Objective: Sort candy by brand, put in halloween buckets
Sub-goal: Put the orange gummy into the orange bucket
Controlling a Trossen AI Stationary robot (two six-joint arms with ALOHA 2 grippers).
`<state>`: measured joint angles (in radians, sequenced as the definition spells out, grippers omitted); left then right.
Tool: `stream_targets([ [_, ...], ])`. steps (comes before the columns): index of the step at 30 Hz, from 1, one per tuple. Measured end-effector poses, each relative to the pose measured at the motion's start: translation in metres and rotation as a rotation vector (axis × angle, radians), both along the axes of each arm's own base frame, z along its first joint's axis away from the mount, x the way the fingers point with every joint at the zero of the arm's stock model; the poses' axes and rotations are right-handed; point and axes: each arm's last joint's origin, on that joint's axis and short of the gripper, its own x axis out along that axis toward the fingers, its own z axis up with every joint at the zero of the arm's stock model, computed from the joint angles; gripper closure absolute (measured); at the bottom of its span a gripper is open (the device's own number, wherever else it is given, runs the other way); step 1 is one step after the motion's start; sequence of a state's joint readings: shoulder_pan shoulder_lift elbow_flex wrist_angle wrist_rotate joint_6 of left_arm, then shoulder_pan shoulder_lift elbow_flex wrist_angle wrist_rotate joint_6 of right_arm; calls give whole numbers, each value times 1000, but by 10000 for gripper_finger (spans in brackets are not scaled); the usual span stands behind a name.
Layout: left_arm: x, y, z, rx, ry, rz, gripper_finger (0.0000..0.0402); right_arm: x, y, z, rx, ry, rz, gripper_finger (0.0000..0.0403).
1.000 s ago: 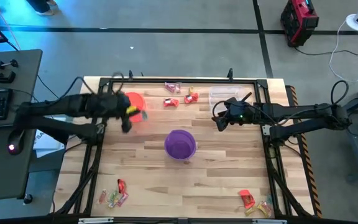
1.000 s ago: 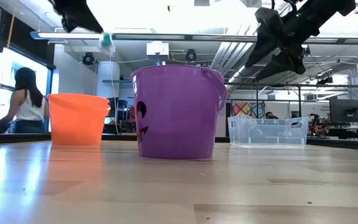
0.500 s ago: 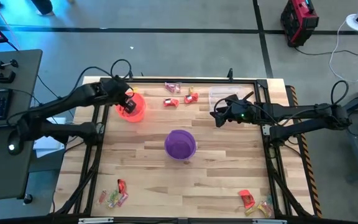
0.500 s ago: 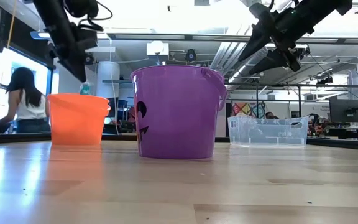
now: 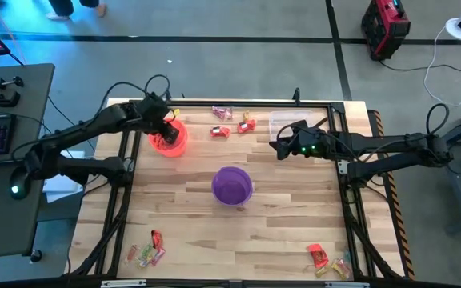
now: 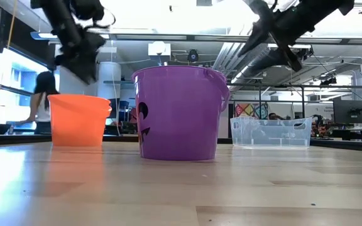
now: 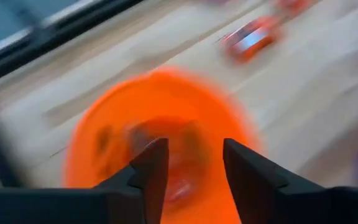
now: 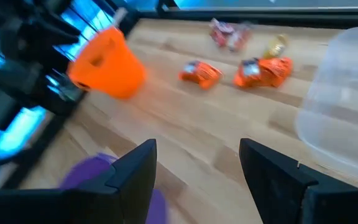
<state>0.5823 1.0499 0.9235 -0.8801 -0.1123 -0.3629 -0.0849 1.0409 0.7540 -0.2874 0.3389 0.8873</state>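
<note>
The orange bucket stands at the table's far left and the purple bucket near the middle, each on its base. My left gripper hangs open just above the orange bucket's mouth, with nothing between its fingers; what lies inside the bucket is blurred. My right gripper is open and empty in the air at the far right, beside the clear tub. Loose candy lies along the far edge, and more lies at the near left and near right.
The clear plastic tub stands at the far right, close under my right arm. A dark frame rail runs along the table's far edge. Bare wood lies between the purple bucket and the near edge. A person is in the room beyond the table.
My left gripper, carrying a small greenish candy, has swung toward the far edge and sunk over the orange bucket. It has then opened, and the candy no longer shows at its tips. My right gripper has rolled a little in place.
</note>
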Motion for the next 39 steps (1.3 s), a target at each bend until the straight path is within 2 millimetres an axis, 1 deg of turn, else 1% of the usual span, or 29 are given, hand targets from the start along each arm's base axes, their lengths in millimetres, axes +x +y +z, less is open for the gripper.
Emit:
stream_targets([
  [4,13,1,23,18,-187,-94,240,7,-1,11,-12,-144,-10,179],
  [8,22,3,41,80,-294,-142,239,16,-5,17,-16,-261,-79,179],
  [10,29,7,43,93,-294,-160,238,22,-11,14,21,-288,-132,179],
  [14,53,21,36,60,-242,-192,238,40,-27,6,108,-262,-166,179],
  [17,77,35,25,35,-251,-222,238,53,-41,6,120,-238,-139,179],
  [20,101,50,13,38,-276,-226,238,60,-53,14,74,-228,-111,179],
  [23,125,67,1,53,-313,-210,238,59,-66,29,-15,-228,-105,179],
  [25,139,79,-10,34,-327,-172,239,55,-74,37,-55,-222,-92,179],
  [27,152,91,-23,15,-324,-144,241,53,-82,46,-73,-228,-69,179],
  [29,164,104,-36,8,-311,-129,245,50,-89,50,-75,-228,-45,179],
  [33,179,130,-65,-24,-252,-85,254,47,-97,51,-73,-233,-52,179],
  [35,184,144,-79,-42,-235,-75,258,45,-99,51,-65,-225,-52,179],
  [39,187,171,-102,-87,-227,-119,263,44,-100,48,-49,-204,-45,179],
])
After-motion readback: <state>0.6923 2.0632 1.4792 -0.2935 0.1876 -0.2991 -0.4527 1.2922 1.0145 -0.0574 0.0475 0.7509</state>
